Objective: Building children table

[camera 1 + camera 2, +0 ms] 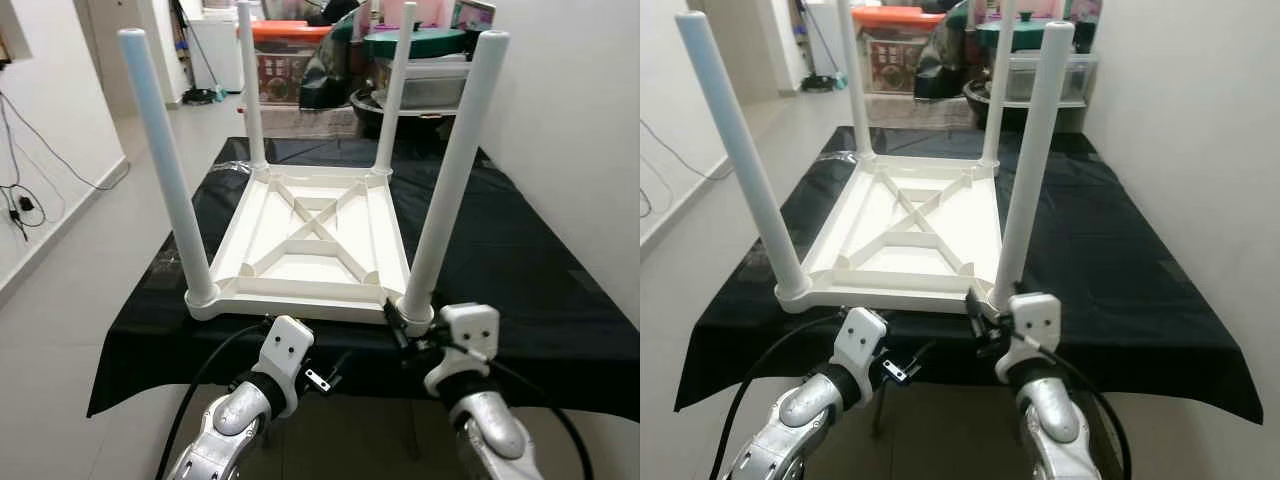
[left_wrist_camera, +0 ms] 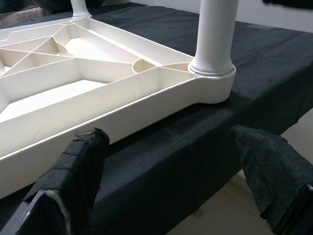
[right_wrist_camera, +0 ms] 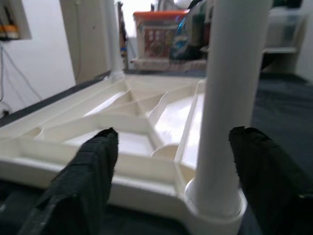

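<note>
A white plastic children's table (image 1: 310, 245) lies upside down on a black-clothed table (image 1: 530, 270), its four legs pointing up. The front right leg (image 1: 455, 170) stands in its corner socket; the front left leg (image 1: 165, 160) does too. My right gripper (image 3: 173, 133) is open at the near edge, with a finger on either side of the front right leg's base (image 3: 215, 196) and not touching it. My left gripper (image 2: 168, 137) is open just below the front rim (image 2: 98, 127) of the white table, at the cloth's edge, holding nothing.
Behind the table stand storage boxes with an orange lid (image 1: 285, 55), a green-lidded container (image 1: 415, 45) and a black bag (image 1: 330, 70). A white wall (image 1: 580, 100) runs close on the right. Open floor (image 1: 110, 230) lies to the left, with cables (image 1: 20, 200) at the wall.
</note>
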Motion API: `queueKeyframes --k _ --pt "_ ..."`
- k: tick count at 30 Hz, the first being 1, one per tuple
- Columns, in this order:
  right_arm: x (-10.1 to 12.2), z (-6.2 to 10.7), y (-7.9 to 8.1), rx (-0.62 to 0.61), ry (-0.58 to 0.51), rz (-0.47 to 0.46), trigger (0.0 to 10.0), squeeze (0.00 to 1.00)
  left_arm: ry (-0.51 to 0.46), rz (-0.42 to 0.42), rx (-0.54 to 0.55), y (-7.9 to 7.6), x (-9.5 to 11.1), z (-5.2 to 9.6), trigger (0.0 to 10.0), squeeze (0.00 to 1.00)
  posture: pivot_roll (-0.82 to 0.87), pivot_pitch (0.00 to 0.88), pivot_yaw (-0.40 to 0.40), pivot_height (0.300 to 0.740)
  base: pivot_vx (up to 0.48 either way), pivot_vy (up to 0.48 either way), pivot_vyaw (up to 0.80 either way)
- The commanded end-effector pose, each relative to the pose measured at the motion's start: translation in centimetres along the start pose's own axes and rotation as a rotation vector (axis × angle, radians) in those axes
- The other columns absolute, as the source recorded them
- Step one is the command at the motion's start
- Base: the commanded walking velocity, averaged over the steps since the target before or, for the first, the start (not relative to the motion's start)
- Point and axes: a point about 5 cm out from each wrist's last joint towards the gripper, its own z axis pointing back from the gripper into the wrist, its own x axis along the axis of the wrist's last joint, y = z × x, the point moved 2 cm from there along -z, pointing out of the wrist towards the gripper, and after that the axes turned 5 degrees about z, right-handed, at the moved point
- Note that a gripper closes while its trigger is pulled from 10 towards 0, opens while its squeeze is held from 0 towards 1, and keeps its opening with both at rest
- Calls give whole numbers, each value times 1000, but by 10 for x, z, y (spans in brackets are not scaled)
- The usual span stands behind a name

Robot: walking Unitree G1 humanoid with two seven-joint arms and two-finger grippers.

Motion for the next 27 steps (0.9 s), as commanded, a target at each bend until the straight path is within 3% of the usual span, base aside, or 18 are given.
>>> queueKeyframes --k 1,2,3,5,8,27 --pt "8 -2 -7 -43 -23 16 10000 353 11 7 4 3 -4 2 10000 0 75 0 -61 740 0 0 0" --pt "12 -4 -16 -97 -36 24 10000 0 8 7 3 3 -3 1 10000 0 74 0 -56 740 0 0 0" --pt "12 -4 -16 -97 -36 24 10000 0 8 7 3 3 -3 1 10000 0 74 0 -56 740 0 0 0" --pt "24 -8 -33 -210 -70 30 10000 0 -1 4 -6 2 -2 2 10000 0 76 0 -57 740 0 0 0" --pt "35 -15 -42 -249 -104 15 10000 0 1 6 -18 0 -1 3 10000 0 75 0 -52 740 0 0 0" --pt "97 -70 -57 -158 -270 -41 10000 0 16 6 -49 -5 0 9 10000 0 94 0 -54 740 0 0 0"
